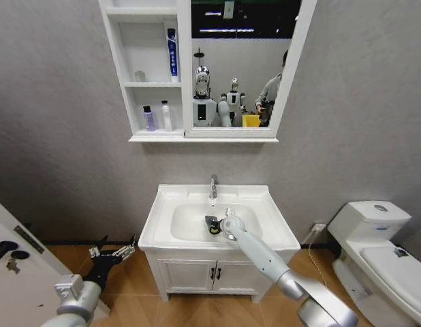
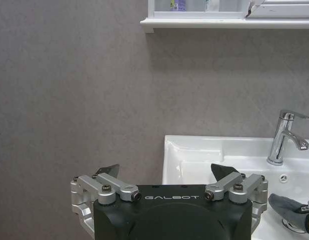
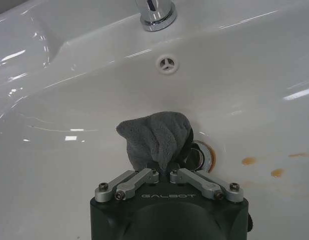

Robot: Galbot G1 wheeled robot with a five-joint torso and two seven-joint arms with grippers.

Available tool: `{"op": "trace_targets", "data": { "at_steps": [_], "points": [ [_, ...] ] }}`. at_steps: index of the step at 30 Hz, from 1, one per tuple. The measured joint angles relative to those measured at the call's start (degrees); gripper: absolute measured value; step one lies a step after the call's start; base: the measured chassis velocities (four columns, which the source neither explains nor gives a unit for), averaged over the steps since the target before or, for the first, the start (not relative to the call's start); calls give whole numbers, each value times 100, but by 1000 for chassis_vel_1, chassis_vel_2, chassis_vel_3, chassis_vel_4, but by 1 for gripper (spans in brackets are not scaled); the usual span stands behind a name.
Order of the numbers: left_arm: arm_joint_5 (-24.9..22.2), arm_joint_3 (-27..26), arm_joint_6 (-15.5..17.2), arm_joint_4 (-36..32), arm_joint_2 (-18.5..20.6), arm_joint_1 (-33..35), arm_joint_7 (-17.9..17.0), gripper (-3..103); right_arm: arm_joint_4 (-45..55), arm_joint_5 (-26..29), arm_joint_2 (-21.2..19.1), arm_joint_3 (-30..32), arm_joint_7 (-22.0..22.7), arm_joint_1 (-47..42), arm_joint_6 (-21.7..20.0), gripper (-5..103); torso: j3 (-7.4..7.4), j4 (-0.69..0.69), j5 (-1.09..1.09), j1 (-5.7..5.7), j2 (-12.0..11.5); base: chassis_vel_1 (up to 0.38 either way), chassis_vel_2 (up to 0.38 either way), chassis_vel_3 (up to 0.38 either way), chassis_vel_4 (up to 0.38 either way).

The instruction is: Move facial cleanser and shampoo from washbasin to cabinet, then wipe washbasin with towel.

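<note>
Reaching down into the washbasin, the right gripper pinches the towel, seemingly over the drain.

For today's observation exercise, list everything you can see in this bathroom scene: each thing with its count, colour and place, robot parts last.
Washbasin: one, white, on the vanity below the cabinet.
Tap: one, chrome, at the basin's back rim.
Towel: one, dark grey, in the bowl by the drain.
Cabinet: one, white, wall-mounted, mirror beside open shelves.
Bottles: several on the shelves.
Toilet: one, white, right of the basin.
Right gripper: shut on towel.
Left gripper: open, left of the basin.
</note>
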Motion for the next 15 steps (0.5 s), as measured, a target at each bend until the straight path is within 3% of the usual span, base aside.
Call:
{"op": "trace_targets", "data": {
  "at_steps": [5, 10, 15],
  "points": [
    [0, 0, 0, 0, 0, 0, 0, 100, -467, -684, 68, 14, -339, -47, 143, 4, 0, -1, 1, 0, 0, 0, 0, 0, 0],
    [0, 0, 0, 0, 0, 0, 0, 100, -530, -771, -47, 65, -437, -87, 131, 4, -1, 0, 1, 0, 0, 0, 0, 0, 0],
    [0, 0, 0, 0, 0, 0, 0, 100, -214, -787, -437, 141, -286, -288, 34, 4, -1, 1, 2, 0, 0, 0, 0, 0, 0]
  ]
}}
